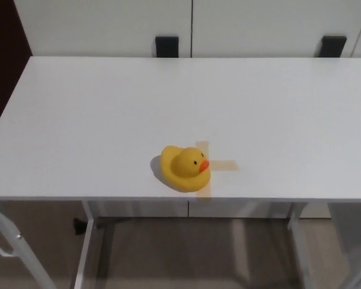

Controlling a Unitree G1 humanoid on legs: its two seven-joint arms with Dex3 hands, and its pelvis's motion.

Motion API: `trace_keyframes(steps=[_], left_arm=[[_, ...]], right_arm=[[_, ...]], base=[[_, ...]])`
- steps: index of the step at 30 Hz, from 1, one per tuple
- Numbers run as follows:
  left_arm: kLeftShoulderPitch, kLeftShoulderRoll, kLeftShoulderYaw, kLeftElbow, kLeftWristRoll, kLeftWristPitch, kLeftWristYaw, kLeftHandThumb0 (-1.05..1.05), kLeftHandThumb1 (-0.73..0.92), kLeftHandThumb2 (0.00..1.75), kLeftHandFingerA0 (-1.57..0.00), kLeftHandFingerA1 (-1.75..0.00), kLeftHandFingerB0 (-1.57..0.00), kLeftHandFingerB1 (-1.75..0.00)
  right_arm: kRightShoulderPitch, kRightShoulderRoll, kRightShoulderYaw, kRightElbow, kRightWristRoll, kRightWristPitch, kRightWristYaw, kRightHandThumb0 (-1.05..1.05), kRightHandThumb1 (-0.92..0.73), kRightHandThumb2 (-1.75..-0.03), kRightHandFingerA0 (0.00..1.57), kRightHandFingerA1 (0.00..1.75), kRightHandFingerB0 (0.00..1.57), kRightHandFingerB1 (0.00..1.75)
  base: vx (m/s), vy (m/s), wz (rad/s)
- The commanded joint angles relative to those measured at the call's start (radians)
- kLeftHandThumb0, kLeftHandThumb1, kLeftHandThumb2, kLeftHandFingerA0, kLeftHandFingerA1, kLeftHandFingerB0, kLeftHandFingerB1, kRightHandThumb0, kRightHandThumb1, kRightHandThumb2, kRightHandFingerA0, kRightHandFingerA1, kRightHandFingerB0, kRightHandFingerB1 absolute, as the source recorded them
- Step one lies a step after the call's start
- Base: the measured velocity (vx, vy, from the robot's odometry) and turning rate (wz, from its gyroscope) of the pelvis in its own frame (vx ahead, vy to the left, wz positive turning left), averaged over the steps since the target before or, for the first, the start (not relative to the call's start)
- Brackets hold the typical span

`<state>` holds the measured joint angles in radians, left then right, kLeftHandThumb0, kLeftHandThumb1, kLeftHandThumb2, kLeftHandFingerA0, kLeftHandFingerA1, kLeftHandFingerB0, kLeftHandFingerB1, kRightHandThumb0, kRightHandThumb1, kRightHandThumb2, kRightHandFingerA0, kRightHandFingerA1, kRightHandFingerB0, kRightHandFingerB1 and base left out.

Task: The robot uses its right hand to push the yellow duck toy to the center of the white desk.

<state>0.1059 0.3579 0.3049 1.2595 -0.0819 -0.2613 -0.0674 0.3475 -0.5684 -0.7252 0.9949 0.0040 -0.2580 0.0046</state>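
Surroundings: you see two black brackets [166, 46] [333, 46] against the white panels beyond the desk's far edge; nothing stands near the duck.
Tape cross: a tan cross [212, 165] on the white desk [96, 114], close to its near edge.
Yellow duck toy [185, 168]: upright, overlapping the cross's left arm, beak pointing to your right.
Hands: neither shows, so you cannot judge their fingers.
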Motion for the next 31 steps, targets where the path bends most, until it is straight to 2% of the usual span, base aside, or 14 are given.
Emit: trace_keyframes(steps=[1,3,4,12,13,16,20,21,22,26,27,28,30,31], left_arm=[[0.006,0.027,0.004,0.023,0.003,0.042,0.048,0.01,0.46,1.18,-1.35,-1.27,-1.29,-1.23],[0.002,0.032,-0.006,0.018,0.012,0.049,0.058,-0.02,0.46,1.14,-1.31,-1.26,-1.28,-1.25],[-0.002,0.034,-0.02,0.02,0.025,0.055,0.061,0.04,0.45,1.16,-1.32,-1.25,-1.25,-1.21],[-0.005,0.044,-0.06,0.029,0.047,0.066,0.068,0.01,0.45,1.17,-1.29,-1.23,-1.27,-1.23],[0.007,0.057,-0.078,0.028,0.063,0.059,0.066,0.0,0.45,1.12,-1.23,-1.19,-1.24,-1.19],[0.017,0.067,-0.088,0.029,0.069,0.059,0.062,0.01,0.43,1.13,-1.21,-1.18,-1.26,-1.2],[0.024,0.074,-0.089,0.034,0.064,0.066,0.063,0.02,0.45,1.15,-1.26,-1.2,-1.25,-1.19],[0.019,0.074,-0.085,0.039,0.054,0.073,0.065,0.04,0.42,1.24,-1.25,-1.24,-1.23,-1.24],[0.018,0.075,-0.089,0.038,0.057,0.074,0.065,0.01,0.43,1.08,-1.23,-1.19,-1.24,-1.19],[0.017,0.074,-0.091,0.031,0.056,0.076,0.063,0.02,0.43,1.1,-1.22,-1.2,-1.25,-1.2],[0.015,0.073,-0.092,0.031,0.056,0.078,0.064,0.02,0.44,1.1,-1.16,-1.16,-1.24,-1.2],[0.012,0.071,-0.082,0.032,0.046,0.078,0.067,-0.01,0.45,1.09,-1.23,-1.18,-1.2,-1.16],[0.009,0.069,-0.074,0.033,0.038,0.078,0.069,-0.01,0.45,1.09,-1.23,-1.18,-1.2,-1.16],[0.008,0.067,-0.063,0.034,0.028,0.075,0.067,-0.01,0.46,1.14,-1.25,-1.26,-1.2,-1.23]], right_arm=[[-0.027,0.081,0.058,0.064,0.063,0.04,0.084,-0.12,-0.61,-0.79,1.03,0.77,0.79,0.72],[-0.029,0.077,0.119,0.08,0.015,0.013,0.082,-0.08,-0.55,-0.82,1.06,0.68,0.84,0.67],[-0.037,0.07,0.158,0.104,-0.015,-0.01,0.083,-0.05,-0.5,-0.96,1.04,0.64,0.85,0.67],[-0.051,0.046,0.269,0.155,-0.031,-0.052,0.079,-0.02,-0.5,-0.97,1.01,0.68,0.85,0.68],[-0.045,0.033,0.311,0.159,-0.055,-0.053,0.077,-0.08,-0.56,-0.9,1.01,0.62,0.82,0.63],[-0.039,0.023,0.326,0.168,-0.052,-0.048,0.075,-0.1,-0.56,-0.86,0.98,0.65,0.77,0.66],[-0.025,0.019,0.307,0.171,-0.009,-0.039,0.086,-0.13,-0.59,-0.83,0.97,0.69,0.74,0.68],[-0.021,0.016,0.31,0.171,0.001,-0.04,0.096,-0.13,-0.59,-0.84,0.95,0.67,0.73,0.66],[-0.029,0.011,0.323,0.184,-0.014,-0.043,0.088,-0.15,-0.59,-0.79,0.97,0.64,0.73,0.64],[-0.046,0.004,0.34,0.206,-0.021,-0.042,0.08,-0.11,-0.56,-0.87,0.96,0.63,0.74,0.64],[-0.048,0.004,0.338,0.208,-0.014,-0.043,0.082,-0.11,-0.57,-0.86,0.96,0.64,0.73,0.64],[-0.05,0.009,0.329,0.211,-0.003,-0.05,0.074,-0.12,-0.55,-0.76,0.99,0.66,0.72,0.63],[-0.053,0.013,0.323,0.214,0.005,-0.055,0.069,-0.12,-0.55,-0.76,0.99,0.66,0.72,0.63],[-0.051,0.017,0.318,0.214,0.011,-0.066,0.062,-0.12,-0.56,-0.76,0.95,0.68,0.69,0.64]], base=[[0.0,0.0,0.0],[0.0,0.0,0.0],[0.0,0.0,0.0],[0.0,0.0,0.0],[0.0,0.0,0.0],[0.0,0.0,0.0],[0.0,0.0,0.0],[0.0,0.0,0.0],[0.0,0.0,0.0],[0.0,0.0,0.0],[0.0,0.0,0.0],[0.0,0.0,0.0],[0.0,0.0,0.0],[0.0,0.0,0.0]])
